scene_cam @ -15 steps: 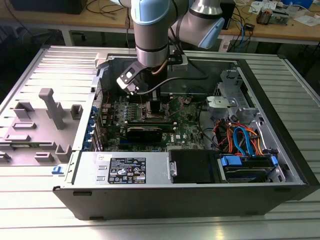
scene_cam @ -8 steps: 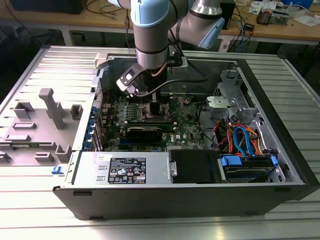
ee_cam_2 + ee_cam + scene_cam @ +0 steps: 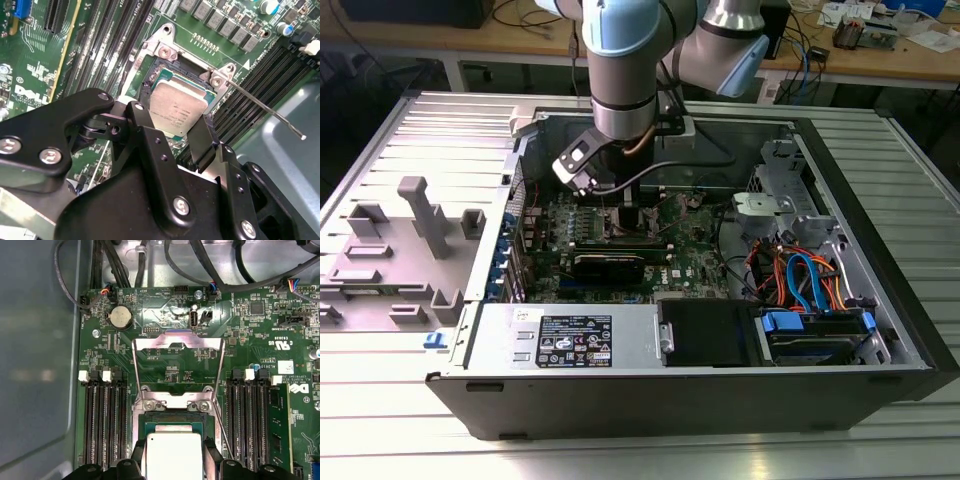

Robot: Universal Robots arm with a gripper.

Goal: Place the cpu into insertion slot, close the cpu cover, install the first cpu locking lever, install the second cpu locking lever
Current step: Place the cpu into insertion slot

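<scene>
Down over the green motherboard, the black two-fingered tool is closed on the small square silver-topped cpu, pinching two opposite edges. It's got it right at the dark square silver-rimmed insertion slot, can't tell if it's seated tbh. The thin silver window-frame cpu cover is flipped open. I'd keep the chip dead flat and square, zero forcing. The open black tower case lies on a ribbed metal bench, with cluttered wooden desks behind.
</scene>
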